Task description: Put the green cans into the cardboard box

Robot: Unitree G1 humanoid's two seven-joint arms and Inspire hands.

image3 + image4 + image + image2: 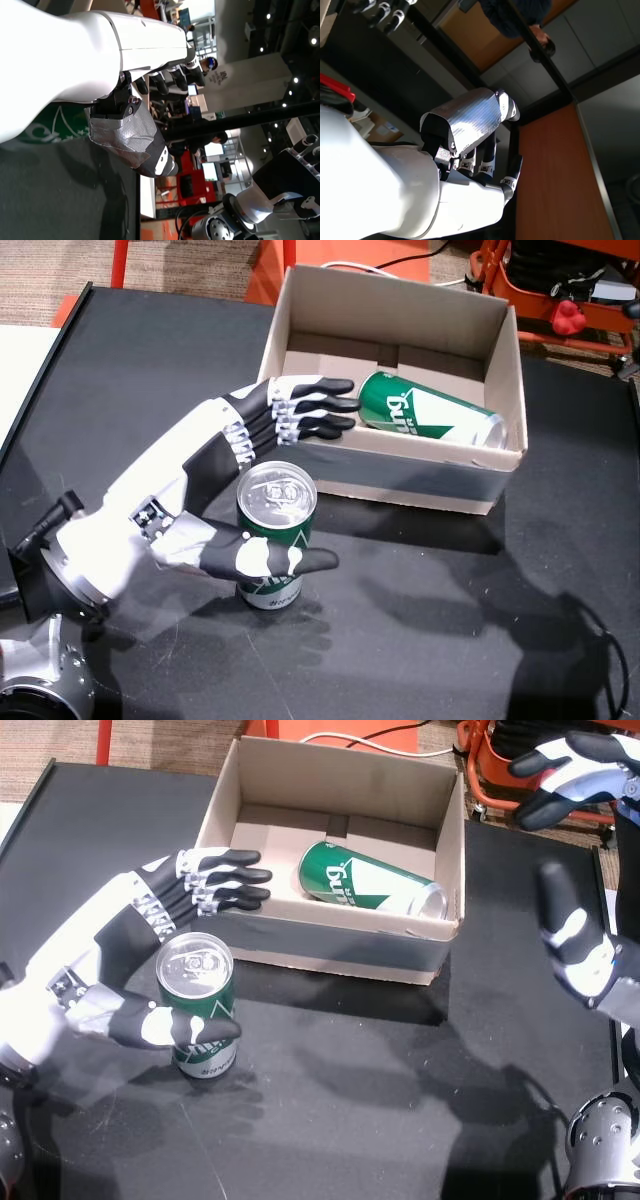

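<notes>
Landmark: the cardboard box, open-topped, standing on the black bench.
Can in the box: a green can lies on its side on the box floor, its silver top toward the box's right wall.
Upright can: a second green can stands on the bench just in front of the box's left front corner.
Left hand: spread around the upright can, thumb across the can's front, fingers reaching over the box's front wall; not closed.
Right hand: raised beyond the box's right side, fingers apart, holding nothing.
</notes>
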